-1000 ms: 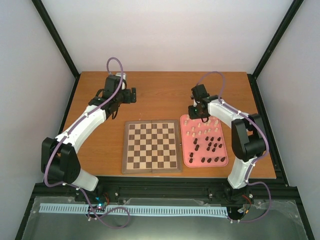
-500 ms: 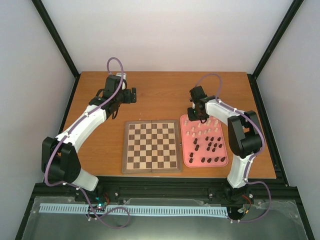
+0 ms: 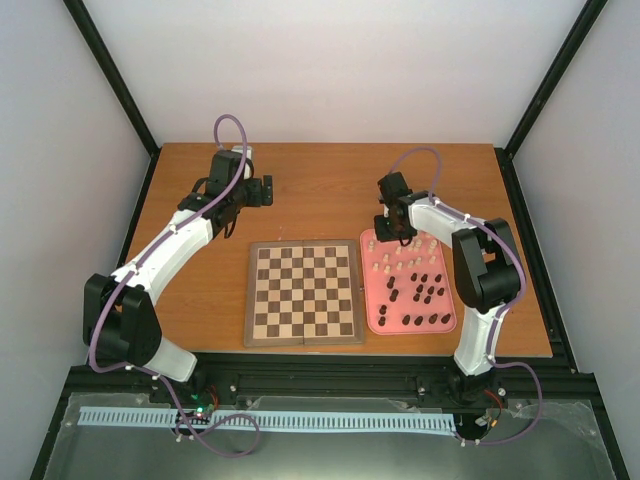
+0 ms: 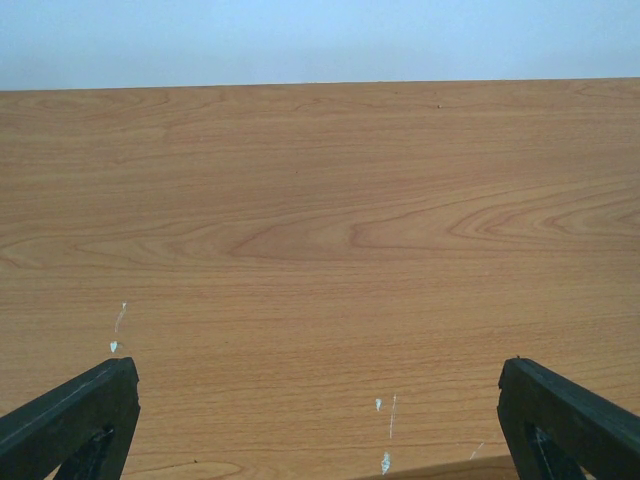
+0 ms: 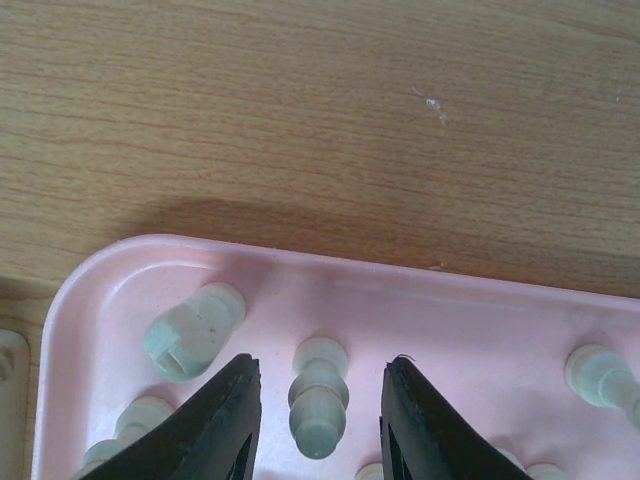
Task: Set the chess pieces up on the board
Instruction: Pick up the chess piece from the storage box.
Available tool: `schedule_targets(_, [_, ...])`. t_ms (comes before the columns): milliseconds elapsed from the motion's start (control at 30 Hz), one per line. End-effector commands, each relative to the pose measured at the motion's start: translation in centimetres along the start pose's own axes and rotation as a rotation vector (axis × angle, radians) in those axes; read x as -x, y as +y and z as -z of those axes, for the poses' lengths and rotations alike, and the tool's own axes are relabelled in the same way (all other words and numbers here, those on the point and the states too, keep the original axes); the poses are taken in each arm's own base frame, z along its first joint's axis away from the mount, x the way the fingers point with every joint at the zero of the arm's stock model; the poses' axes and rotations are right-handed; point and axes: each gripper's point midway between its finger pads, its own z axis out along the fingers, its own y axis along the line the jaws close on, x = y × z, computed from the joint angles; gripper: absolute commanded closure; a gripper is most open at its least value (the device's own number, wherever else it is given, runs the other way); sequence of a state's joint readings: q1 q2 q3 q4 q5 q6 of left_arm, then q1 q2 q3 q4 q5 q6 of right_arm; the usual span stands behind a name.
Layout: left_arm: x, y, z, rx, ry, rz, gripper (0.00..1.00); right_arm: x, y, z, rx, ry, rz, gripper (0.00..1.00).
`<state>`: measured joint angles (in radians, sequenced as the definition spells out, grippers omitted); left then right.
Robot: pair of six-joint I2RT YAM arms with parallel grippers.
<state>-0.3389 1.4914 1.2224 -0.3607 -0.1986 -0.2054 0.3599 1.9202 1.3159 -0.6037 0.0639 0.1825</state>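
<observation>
Left gripper (image 3: 263, 190) hangs over the bare table (image 4: 320, 200), well apart from everything. Its jaws are spread as wide as they go, with nothing between them.

The board (image 3: 303, 293) lies flat at centre front and we see no piece on any square, so we judge the setup as not yet begun.

All the chess pieces (image 3: 415, 280) are in the pink tray (image 3: 372, 322), just beside the board's right edge. The cream ones are at the far end, the dark ones nearer the arms.

Right gripper (image 3: 393, 230) is low over the tray's far left corner. Its jaws are partly open and straddle one cream piece (image 5: 318, 365), with a gap showing on each side, so nothing is gripped yet.

Handling, our judgement:
- The pieces look tiny, light and rigid, with smooth turned curves, so they could slip or pop out of a pinch.
- Narrow bases mean they tip easily.
- We'd take hold across the stem just under the head, where the waist gives the fingers (image 5: 225, 420) a seat, squeeze gently and lift straight up.
- The stubby neighbour (image 5: 195, 330) sits close by the left finger, so it could get nudged.
- We cannot tell which type the targeted piece is.
</observation>
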Motion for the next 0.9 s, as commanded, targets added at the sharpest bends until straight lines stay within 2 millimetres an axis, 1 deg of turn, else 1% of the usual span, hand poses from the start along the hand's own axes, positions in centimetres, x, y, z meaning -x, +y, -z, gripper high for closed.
schedule_targets(0, [1.9,-0.4,0.8,-0.007,-0.039,0.003,0.00,1.0,0.4,0.0,-0.003,-0.023,0.010,0.65])
schedule_targets(267, [1.8,-0.3,0.7,-0.004,-0.034,0.001,0.00,1.1,0.2,0.1,-0.014,-0.028,0.009,0.65])
schedule_targets(367, [1.8,-0.3,0.7,-0.003,-0.036,0.002,0.00,1.5,-0.1,0.9,-0.025,-0.055,0.000,0.63])
schedule_targets(500, [1.8,-0.3,0.7,-0.003,-0.035,0.000,0.00,2.5,-0.1,2.5,-0.023,-0.106,-0.015,0.59])
schedule_targets(533, [1.9,-0.3,0.7,-0.002,-0.036,-0.001,0.00,2.7,-0.2,2.9,-0.025,-0.115,-0.017,0.56])
schedule_targets(567, [1.9,-0.3,0.7,-0.001,-0.038,0.001,0.00,2.9,-0.2,3.3,-0.025,-0.126,-0.018,0.55])
schedule_targets(667, [1.9,-0.3,0.7,-0.001,-0.037,-0.002,0.00,3.4,-0.4,4.2,-0.033,-0.148,-0.023,0.54])
schedule_targets(767, [2.0,-0.3,0.7,0.002,-0.037,-0.004,0.00,3.8,-0.8,4.8,-0.054,-0.158,-0.024,0.50])
schedule_targets(867, [2.0,-0.2,0.6,0.007,-0.037,-0.006,0.00,3.9,-1.7,5.0,-0.074,-0.152,-0.036,0.50])
